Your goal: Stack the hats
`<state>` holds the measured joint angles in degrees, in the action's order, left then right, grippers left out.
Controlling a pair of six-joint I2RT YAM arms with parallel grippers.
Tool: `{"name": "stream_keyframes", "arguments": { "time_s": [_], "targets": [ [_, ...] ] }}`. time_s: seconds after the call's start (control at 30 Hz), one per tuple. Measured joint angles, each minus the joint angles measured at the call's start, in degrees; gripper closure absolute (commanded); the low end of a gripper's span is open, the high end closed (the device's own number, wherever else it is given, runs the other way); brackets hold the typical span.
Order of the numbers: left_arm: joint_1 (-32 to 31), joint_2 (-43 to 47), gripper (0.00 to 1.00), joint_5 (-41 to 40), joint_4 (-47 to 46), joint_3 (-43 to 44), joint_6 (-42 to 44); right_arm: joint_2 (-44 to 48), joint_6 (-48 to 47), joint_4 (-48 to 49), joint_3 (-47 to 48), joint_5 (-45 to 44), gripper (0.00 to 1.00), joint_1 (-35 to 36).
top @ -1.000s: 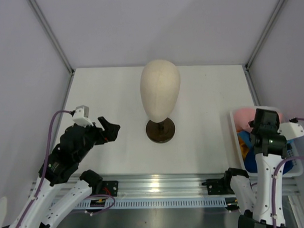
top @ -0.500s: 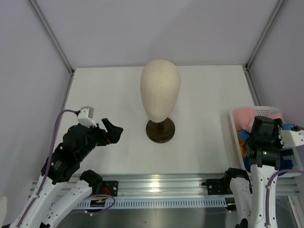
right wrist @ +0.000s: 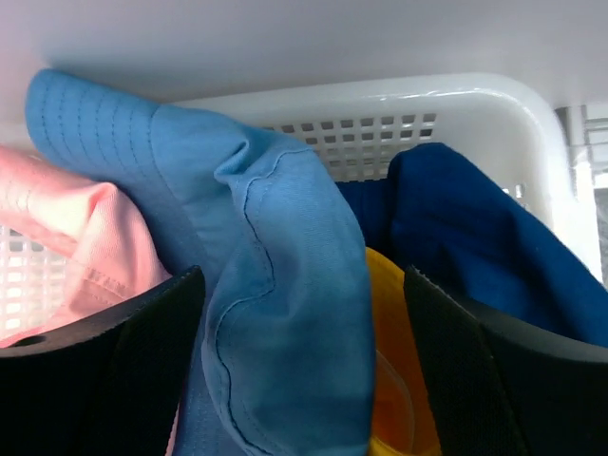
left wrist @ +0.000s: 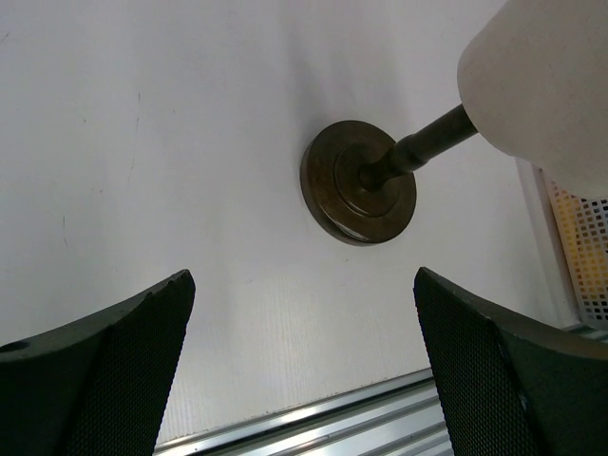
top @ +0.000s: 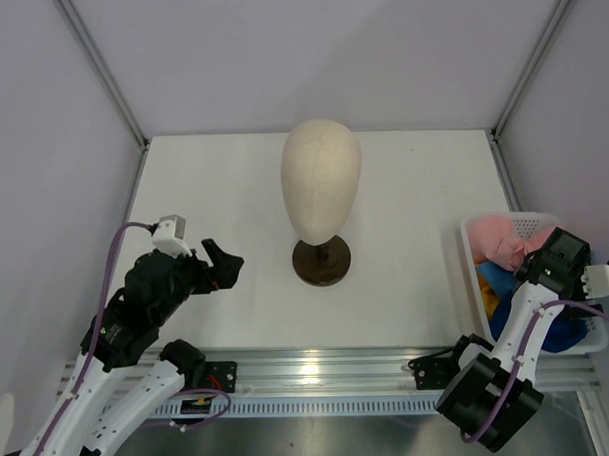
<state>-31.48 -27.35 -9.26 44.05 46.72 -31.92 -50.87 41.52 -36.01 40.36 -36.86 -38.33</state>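
The right gripper (right wrist: 301, 280), jaws wide and holding nothing, straddles the light blue hat (right wrist: 266, 209), with the pink hat (right wrist: 66, 237) at nine o'clock and the navy hat (right wrist: 475, 228) at three.

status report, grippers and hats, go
Left gripper open over table. Right gripper open, straddling light blue hat in basket. Pink hat, yellow-orange hat, navy hat alongside, unstacked. Nothing blocking.

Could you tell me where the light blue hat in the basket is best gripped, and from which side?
Probably take the light blue hat by its raised fold, which bulges up between the pink hat and the navy hat. Come from above: the white basket walls close off the sides. The open right gripper straddles that fold.
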Motion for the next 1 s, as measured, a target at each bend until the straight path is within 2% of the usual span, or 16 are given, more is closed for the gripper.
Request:
{"name": "stream_keyframes", "arguments": {
  "time_s": [0.07,0.1,0.17,0.2,0.27,0.3,0.5,0.73,0.83,1.0],
  "targets": [
    [0.0,0.0,0.00,-0.1,0.0,0.0,0.0,0.8,-1.4,2.2,-1.6,1.8,0.25,-0.7],
    [0.0,0.0,0.01,-0.1,0.0,0.0,-0.1,1.0,-2.1,3.2,-2.2,2.6,0.35,-0.8],
    [0.0,0.0,0.01,-0.1,0.0,0.0,-0.1,1.0,-3.2,5.1,-3.0,4.2,0.44,-0.9],
    [0.0,0.0,0.01,-0.1,0.0,0.0,-0.1,0.9,-3.6,5.9,-3.2,4.9,0.59,-0.9],
    [0.0,0.0,0.00,-0.2,0.0,0.0,-0.1,0.6,-4.6,7.2,-3.5,6.1,0.81,-1.0],
    [0.0,0.0,0.00,-0.2,0.0,0.0,-0.1,0.3,-5.0,7.8,-3.5,6.6,0.99,-1.0],
    [0.0,0.1,0.01,-1.1,0.0,-0.1,0.0,0.1,-6.9,8.9,-3.1,10.8,1.00,-1.1],
    [0.0,0.4,0.00,-1.0,-0.3,-0.2,0.1,7.0,-9.0,11.4,2.7,28.6,1.00,1.2],
    [0.0,0.4,0.00,-1.0,-0.2,-0.2,0.1,6.8,-9.6,10.7,9.2,31.8,1.00,7.2],
    [0.0,1.5,0.01,-1.0,-0.3,-0.4,0.1,2.4,-13.6,6.3,26.5,32.0,1.00,23.3]
  ]
}}
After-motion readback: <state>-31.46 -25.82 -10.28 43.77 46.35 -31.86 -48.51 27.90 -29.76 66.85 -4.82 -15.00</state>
